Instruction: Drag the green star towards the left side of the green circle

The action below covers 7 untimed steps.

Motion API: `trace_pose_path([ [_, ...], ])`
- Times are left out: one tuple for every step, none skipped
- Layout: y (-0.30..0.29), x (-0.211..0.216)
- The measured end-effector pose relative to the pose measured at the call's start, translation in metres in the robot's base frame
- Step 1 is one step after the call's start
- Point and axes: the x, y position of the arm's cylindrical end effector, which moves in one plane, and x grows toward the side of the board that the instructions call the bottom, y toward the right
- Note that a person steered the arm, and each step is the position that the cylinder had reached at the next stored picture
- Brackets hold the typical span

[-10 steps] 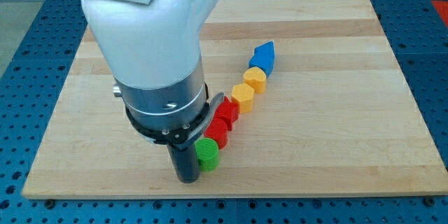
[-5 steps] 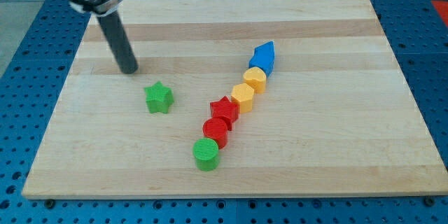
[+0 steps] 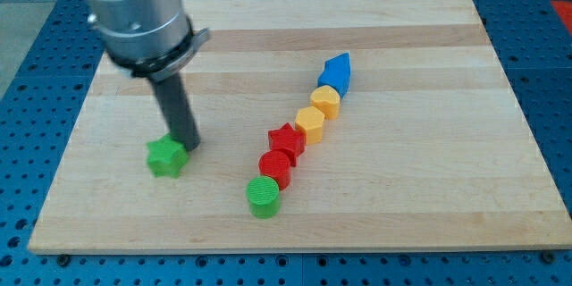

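Camera view: green star, ridged and flat, touches my tip, left of green circle; no claw fitted.

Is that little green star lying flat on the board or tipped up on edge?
Flat. The green star shows its star-shaped top face upward on the wooden board, with my tip against its right side.

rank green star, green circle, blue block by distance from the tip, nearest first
From my tip:
1. green star, right beside the tip on the view's left.
2. green circle, toward the view's lower right.
3. blue block, farthest, toward the view's upper right.
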Motion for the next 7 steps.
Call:
trace_pose_path([
  [-0.022, 0.013],
  [-0.031, 0.013],
  [-0.048, 0.036],
  [-0.048, 0.049],
  [-0.058, 0.031],
  [-0.102, 0.029],
  [-0.132, 0.051],
])
